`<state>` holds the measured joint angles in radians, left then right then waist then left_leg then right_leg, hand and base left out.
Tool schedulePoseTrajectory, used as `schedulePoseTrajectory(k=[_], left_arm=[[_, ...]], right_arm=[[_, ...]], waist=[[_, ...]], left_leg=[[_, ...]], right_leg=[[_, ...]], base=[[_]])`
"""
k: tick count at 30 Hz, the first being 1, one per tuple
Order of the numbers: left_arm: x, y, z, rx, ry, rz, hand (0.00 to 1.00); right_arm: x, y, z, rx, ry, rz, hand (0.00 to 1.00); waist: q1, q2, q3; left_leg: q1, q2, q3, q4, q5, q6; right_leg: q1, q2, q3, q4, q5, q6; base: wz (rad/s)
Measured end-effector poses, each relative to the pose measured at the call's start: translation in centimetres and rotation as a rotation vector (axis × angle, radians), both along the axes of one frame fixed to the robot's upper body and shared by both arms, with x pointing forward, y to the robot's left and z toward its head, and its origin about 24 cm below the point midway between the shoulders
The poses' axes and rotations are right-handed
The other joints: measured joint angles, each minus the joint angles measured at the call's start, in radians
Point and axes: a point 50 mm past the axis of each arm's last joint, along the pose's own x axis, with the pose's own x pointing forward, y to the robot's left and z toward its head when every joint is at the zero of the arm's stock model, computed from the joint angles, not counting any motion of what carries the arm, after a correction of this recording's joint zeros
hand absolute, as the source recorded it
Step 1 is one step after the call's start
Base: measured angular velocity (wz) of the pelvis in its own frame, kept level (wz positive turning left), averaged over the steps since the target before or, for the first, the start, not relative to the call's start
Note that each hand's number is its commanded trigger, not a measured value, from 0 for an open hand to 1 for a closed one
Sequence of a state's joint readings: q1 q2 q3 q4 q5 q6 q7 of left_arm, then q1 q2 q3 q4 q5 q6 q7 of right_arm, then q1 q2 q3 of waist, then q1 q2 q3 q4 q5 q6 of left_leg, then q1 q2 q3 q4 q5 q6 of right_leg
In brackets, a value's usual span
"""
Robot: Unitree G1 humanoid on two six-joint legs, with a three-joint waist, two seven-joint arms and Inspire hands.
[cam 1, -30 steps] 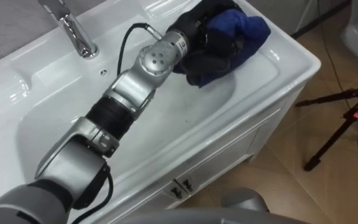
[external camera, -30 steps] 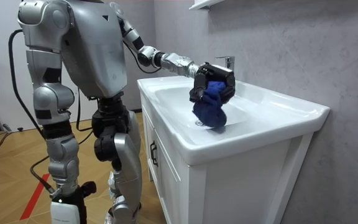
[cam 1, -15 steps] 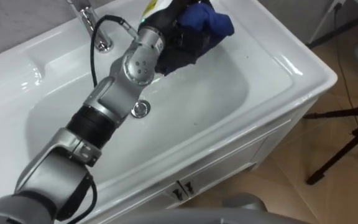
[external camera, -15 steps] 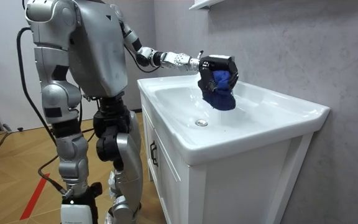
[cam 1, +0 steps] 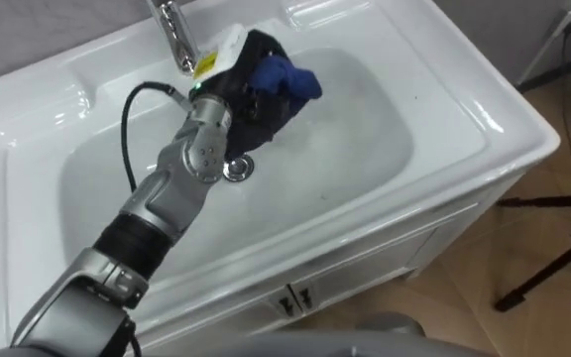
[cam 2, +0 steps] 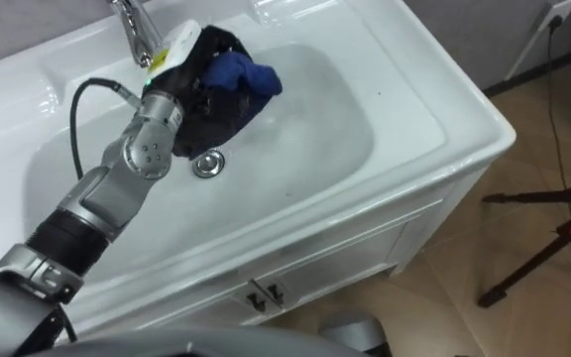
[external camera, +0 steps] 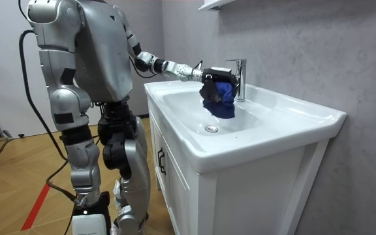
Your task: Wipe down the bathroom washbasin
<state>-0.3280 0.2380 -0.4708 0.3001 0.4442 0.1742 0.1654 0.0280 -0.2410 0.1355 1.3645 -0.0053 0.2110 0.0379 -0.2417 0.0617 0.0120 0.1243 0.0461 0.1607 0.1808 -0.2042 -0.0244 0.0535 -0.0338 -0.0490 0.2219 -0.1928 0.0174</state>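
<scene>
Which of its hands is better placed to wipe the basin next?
The left. Its left hand is down in the basin, fingers curled round the blue cloth, between the faucet and the drain. It probably only needs to sweep.

White basin (cam 1: 484, 109) on cabinet (cam 1: 365, 266), chrome faucet (cam 1: 171, 35) at back rim, blue cloth (cam 1: 287, 79) beside drain (cam 1: 238, 170)

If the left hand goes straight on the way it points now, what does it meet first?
Probably the basin's back wall, just beside the faucet; the blue cloth in the left hand would touch first.
</scene>
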Motion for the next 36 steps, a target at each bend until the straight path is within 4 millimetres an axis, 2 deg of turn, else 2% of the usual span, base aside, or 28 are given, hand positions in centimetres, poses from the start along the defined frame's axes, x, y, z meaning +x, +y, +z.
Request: schedulePoseTrajectory(k=[2, 5, 10, 15, 19, 21, 24, 26, 36], left_arm=[[-0.1, -0.2, 0.4, -0.003, -0.022, -0.008, 1.0], [-0.1, 0.2, 1.0, -0.001, -0.05, 0.005, 1.0], [-0.4, 0.3, 1.1, -0.015, -0.07, 0.02, 1.0], [-1.2, 0.4, 1.3, -0.032, -0.118, 0.046, 1.0], [-1.2, 1.2, 2.8, -0.047, -0.204, 0.085, 1.0], [-1.2, 1.7, 3.2, -0.033, -0.237, 0.107, 1.0], [-1.6, 2.5, 2.7, 0.004, -0.239, 0.138, 1.0], [-2.3, 3.2, 1.5, 0.027, -0.196, 0.164, 1.0], [-3.0, 3.3, 1.1, 0.038, -0.23, 0.167, 1.0]], right_arm=[[0.5, 0.4, -0.1, 0.012, -0.013, 0.002, 0.0], [0.9, 0.4, -0.1, 0.007, -0.027, 0.006, 0.0], [1.1, 0.4, -0.1, -0.006, -0.039, 0.008, 0.0], [1.0, 0.1, 0.0, -0.027, -0.046, -0.03, 0.0], [0.5, 0.1, 0.0, -0.032, -0.032, -0.033, 0.0], [0.3, 0.1, 0.0, -0.033, -0.025, -0.035, 0.0], [0.2, 0.0, 0.0, -0.032, -0.024, -0.041, 0.0], [0.2, 0.0, 0.0, -0.028, -0.024, -0.04, 0.0], [0.2, 0.0, 0.0, -0.028, -0.024, -0.031, 0.0]], waist=[[0.003, -0.005, -0.003], [0.003, -0.006, -0.0029], [0.005, -0.001, -0.0061], [0.02, -0.002, -0.0047], [0.047, -0.001, -0.0045], [0.054, -0.003, -0.001], [0.058, 0.004, -0.0028], [0.059, 0.005, -0.0018], [0.068, -0.001, 0.0014]], left_leg=[[-0.001, 0.002, -0.003, 0.001, 0.0, 0.0], [0.005, 0.002, -0.002, 0.0, 0.0, 0.0], [0.01, 0.003, 0.0, -0.001, 0.0, 0.0], [0.022, 0.003, -0.001, -0.003, 0.0, 0.0], [0.024, 0.002, -0.01, -0.003, 0.0, 0.0], [0.028, 0.002, -0.016, -0.004, 0.0, 0.0], [0.029, 0.002, -0.027, -0.008, 0.0, 0.0], [0.028, 0.002, -0.031, -0.009, 0.001, -0.001], [0.029, 0.001, -0.029, -0.012, 0.001, -0.001]], right_leg=[[0.002, 0.0, -0.007, -0.001, 0.002, -0.003], [0.016, 0.001, -0.008, -0.003, 0.005, -0.004], [0.022, 0.002, -0.005, -0.003, 0.005, -0.004], [0.033, 0.002, -0.006, -0.004, 0.005, -0.004], [0.037, 0.002, -0.012, -0.019, 0.005, -0.004], [0.045, 0.002, -0.018, -0.02, 0.005, -0.004], [0.051, 0.002, -0.028, -0.02, 0.005, -0.004], [0.051, 0.002, -0.032, -0.02, 0.005, -0.004], [0.048, 0.001, -0.029, -0.02, 0.005, -0.004]], base=[[0.02], [0.0], [-0.01], [0.0], [0.08], [0.11], [0.11], [0.06], [-0.02]])
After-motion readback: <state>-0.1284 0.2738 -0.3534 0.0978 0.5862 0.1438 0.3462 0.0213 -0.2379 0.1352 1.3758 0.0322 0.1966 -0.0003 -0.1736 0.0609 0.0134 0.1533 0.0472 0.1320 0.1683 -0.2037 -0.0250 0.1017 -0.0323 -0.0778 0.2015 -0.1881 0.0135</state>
